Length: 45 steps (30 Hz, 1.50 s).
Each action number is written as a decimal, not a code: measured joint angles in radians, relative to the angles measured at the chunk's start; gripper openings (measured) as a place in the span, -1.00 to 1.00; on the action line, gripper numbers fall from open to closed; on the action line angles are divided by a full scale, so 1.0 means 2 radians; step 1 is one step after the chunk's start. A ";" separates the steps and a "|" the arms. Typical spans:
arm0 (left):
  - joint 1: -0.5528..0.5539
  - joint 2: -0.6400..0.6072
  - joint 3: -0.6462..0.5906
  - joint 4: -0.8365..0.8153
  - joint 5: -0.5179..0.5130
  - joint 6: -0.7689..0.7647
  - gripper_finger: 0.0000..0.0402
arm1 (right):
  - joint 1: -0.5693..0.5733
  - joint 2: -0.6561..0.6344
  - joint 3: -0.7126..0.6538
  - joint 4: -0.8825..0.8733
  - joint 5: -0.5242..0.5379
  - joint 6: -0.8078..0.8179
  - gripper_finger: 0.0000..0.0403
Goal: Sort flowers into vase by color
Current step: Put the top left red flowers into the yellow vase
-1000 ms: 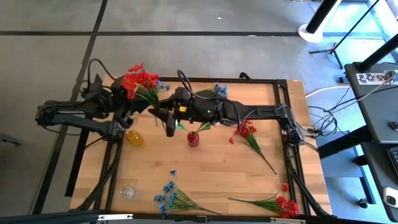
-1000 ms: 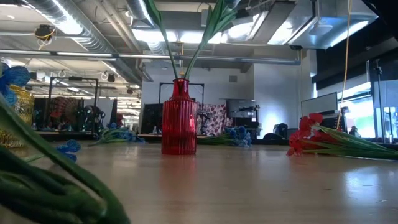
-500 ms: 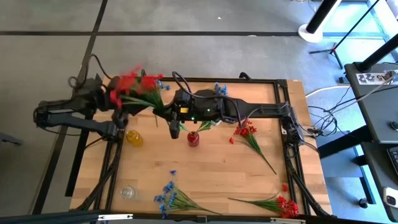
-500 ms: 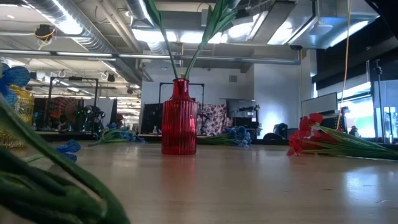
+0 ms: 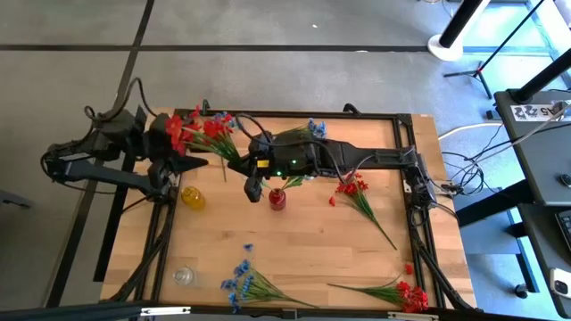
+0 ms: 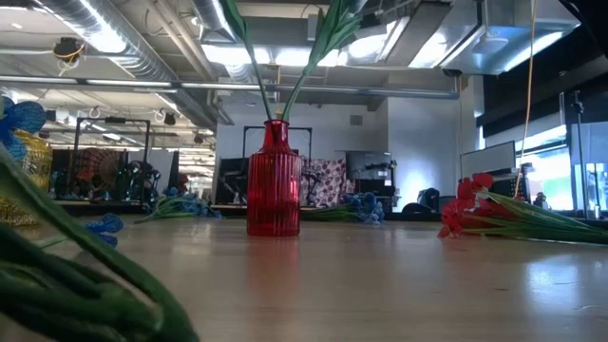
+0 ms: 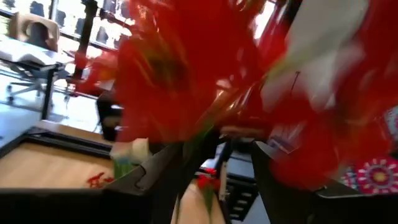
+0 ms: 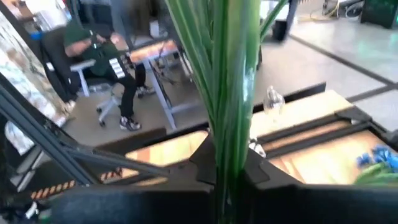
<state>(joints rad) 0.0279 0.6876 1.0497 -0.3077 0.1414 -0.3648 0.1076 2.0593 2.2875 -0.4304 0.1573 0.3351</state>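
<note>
A bunch of red flowers (image 5: 198,130) hangs in the air over the table's far left part. Its green stems (image 8: 225,93) run back to my right gripper (image 5: 246,163), which is shut on them. My left gripper (image 5: 186,159) stands open just left of the blooms, and the blurred red blooms (image 7: 186,68) fill its wrist view beyond its fingers (image 7: 158,177). I cannot tell whether the blooms brush them. A red vase (image 5: 277,198) with green stems in it stands mid-table on its base (image 6: 274,228). My right gripper pinches the bundle of green stems (image 8: 226,152) between its two fingers, toward the stems' lower end. The fingers come about level from the table's right side. The bunch is lifted clear of the table, its blooms (image 5: 201,127) pointing to the far left.
A yellow vase (image 5: 193,197) stands at the left and a clear glass one (image 5: 184,276) near the front left. Blue flowers (image 5: 247,285) and red flowers (image 5: 400,292) lie along the near edge. More red ones (image 5: 355,191) lie right of the red vase, blue ones (image 5: 314,129) at the far edge.
My left gripper has opened and has barely moved, still right beside the blooms. The red blooms have swung a little to the left and lie flatter than before. My right gripper has stayed at the stems, near the red vase.
</note>
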 joint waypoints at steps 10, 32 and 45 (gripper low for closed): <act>-0.003 0.027 -0.002 0.021 -0.049 0.061 -0.06 | 0.003 -0.004 0.000 0.018 -0.001 -0.003 -0.95; -0.002 0.059 -0.002 0.108 -0.088 0.054 -0.39 | 0.002 -0.004 0.000 0.001 0.011 -0.006 -0.81; -0.009 0.012 0.020 0.021 -0.088 0.099 -0.93 | 0.002 -0.020 0.002 0.001 -0.021 -0.031 -0.09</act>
<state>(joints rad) 0.0097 0.7112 1.0900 -0.2651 -0.0353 -0.1662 0.1121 2.0197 2.2908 -0.4284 0.1154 0.2733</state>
